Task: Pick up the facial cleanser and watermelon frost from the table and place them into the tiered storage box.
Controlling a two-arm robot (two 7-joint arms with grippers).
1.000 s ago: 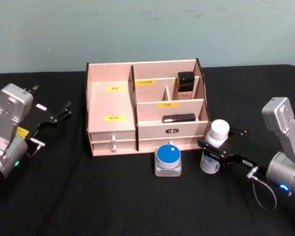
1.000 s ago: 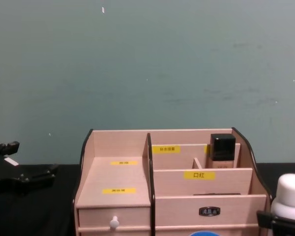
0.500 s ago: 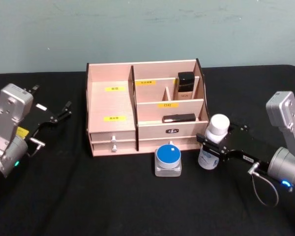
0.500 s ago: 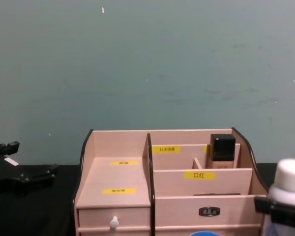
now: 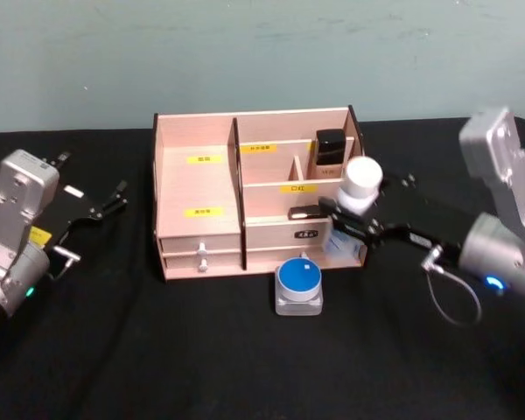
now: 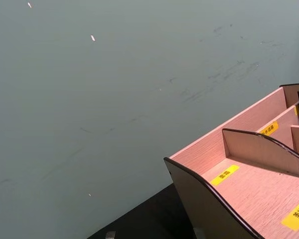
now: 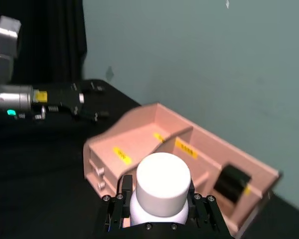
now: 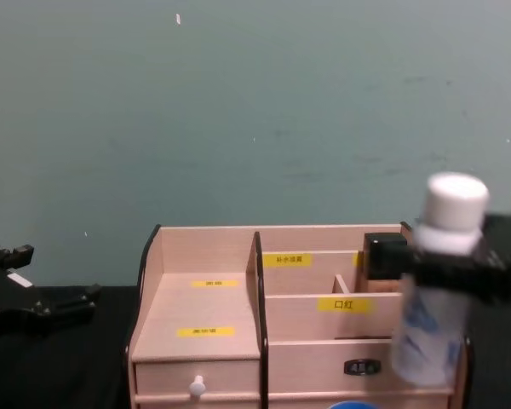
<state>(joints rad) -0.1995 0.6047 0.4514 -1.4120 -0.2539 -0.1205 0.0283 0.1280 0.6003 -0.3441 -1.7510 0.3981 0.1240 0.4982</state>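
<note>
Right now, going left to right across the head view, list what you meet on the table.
left gripper → drawer knobs → blue-lidded jar → white-capped bottle, held off the table by the right gripper

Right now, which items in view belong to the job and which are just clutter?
Job: tiered storage box; white-capped bottle, held by the right gripper at the box's right end; blue-lidded jar on the table before the box.
Lying about: black-capped bottle and flat black item inside the box; left gripper, parked at left.
</note>
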